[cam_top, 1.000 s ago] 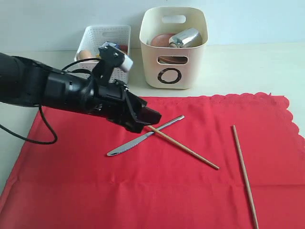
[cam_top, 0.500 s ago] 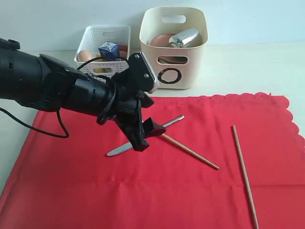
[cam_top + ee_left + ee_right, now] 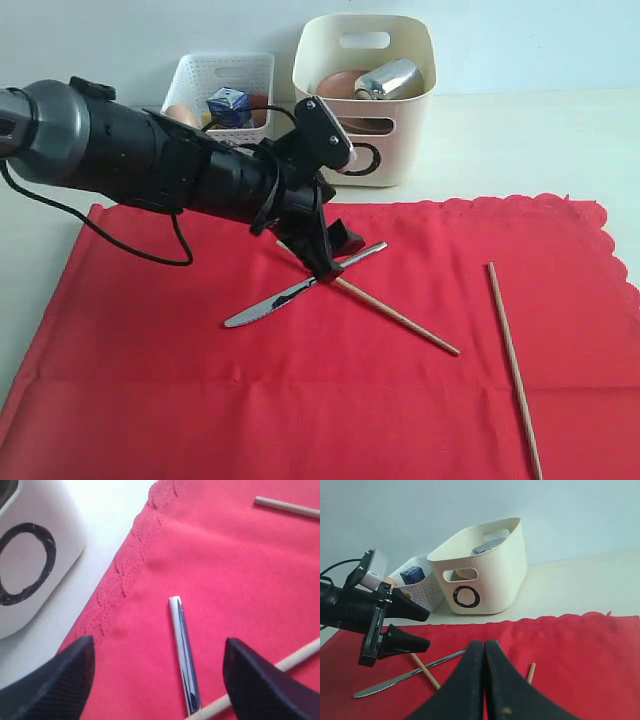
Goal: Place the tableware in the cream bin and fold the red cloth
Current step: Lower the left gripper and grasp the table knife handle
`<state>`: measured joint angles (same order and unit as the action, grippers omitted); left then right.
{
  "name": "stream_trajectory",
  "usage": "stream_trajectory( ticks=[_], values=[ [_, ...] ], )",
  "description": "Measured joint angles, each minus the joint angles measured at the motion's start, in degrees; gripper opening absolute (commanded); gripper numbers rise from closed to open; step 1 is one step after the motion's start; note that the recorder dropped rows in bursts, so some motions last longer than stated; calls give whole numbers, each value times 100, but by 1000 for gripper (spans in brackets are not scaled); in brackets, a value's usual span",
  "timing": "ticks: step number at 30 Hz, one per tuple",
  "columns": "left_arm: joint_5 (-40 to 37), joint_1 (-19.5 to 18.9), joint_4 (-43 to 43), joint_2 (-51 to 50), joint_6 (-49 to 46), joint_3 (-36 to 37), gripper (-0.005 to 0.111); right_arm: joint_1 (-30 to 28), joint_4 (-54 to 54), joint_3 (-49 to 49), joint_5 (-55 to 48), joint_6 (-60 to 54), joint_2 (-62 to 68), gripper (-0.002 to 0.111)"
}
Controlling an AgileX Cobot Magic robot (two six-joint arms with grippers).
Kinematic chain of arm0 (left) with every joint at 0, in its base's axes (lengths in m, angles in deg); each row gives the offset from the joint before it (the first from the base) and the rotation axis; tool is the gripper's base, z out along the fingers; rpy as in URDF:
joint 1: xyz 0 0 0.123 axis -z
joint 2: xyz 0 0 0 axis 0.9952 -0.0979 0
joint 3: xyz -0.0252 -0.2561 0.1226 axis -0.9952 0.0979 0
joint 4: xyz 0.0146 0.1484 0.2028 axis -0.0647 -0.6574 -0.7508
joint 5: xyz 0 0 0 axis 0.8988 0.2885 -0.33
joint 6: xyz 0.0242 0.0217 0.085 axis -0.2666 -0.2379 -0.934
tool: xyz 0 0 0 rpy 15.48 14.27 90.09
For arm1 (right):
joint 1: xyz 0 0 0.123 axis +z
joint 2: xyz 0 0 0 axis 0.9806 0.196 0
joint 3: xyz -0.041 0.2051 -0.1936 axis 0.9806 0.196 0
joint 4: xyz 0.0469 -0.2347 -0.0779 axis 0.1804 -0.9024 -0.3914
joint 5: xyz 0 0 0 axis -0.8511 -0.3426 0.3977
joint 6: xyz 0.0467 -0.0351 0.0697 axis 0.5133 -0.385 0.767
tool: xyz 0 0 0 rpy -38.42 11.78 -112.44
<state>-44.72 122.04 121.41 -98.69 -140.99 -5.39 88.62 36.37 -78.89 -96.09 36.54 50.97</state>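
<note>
While left gripper [image 3: 158, 652] hovers open, knife [image 3: 181, 640] handle lies between jaws.

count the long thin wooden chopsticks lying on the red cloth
2. One long thin wooden chopstick crosses the small steel knife beneath the open left gripper, which hides part of its middle; the other chopstick lies alone toward the right of the red cloth.

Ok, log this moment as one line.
left gripper open over knife | right gripper shut, empty | one chopstick crossing knife | other chopstick on red cloth | cream bin holds cup
</note>
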Motion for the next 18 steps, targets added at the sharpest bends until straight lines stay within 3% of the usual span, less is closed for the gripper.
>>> stream_trajectory(
  ticks=[18],
  values=[
    [106, 110, 147, -740, 145, -357, 69, 0, 0, 0, 0, 0, 0, 0]
  ],
)
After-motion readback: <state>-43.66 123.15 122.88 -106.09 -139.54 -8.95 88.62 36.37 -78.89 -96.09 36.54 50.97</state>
